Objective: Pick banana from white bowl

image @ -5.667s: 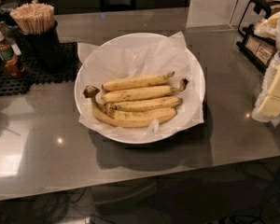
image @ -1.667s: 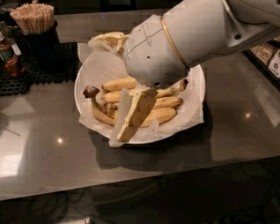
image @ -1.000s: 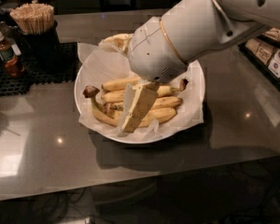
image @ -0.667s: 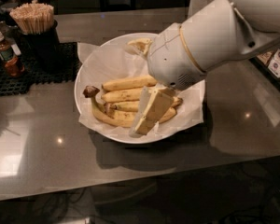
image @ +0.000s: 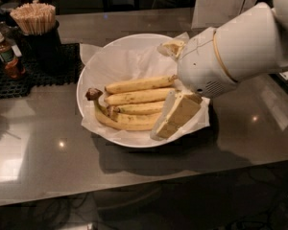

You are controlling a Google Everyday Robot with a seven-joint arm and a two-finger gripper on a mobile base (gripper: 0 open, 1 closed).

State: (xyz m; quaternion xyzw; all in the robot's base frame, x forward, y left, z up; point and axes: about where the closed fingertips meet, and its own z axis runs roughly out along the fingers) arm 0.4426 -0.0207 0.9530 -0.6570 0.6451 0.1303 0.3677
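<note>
The white bowl (image: 93, 71), lined with crinkled white paper, sits mid-counter and holds several bananas lying side by side. The banana (image: 139, 84) is the topmost one, long and nearly straight, with its short brownish stem pointing right. Below it lie two more, then a curved one (image: 117, 121) with a dark stem knob at the left. My gripper (image: 162, 131) slants down to the left from the big white arm (image: 235, 49). It reaches over the right ends of the lower bananas, near the bowl's front right rim, and hides those ends.
A black cup of wooden stir sticks (image: 34, 19) and a small brown sauce bottle (image: 5, 55) stand on a black mat (image: 38, 75) at the back left. The grey counter (image: 48, 162) ends at a front edge below the bowl.
The arm has swung to the right across the bowl, uncovering most of the bananas. The gripper now sits over their right ends. The bananas have not moved.
</note>
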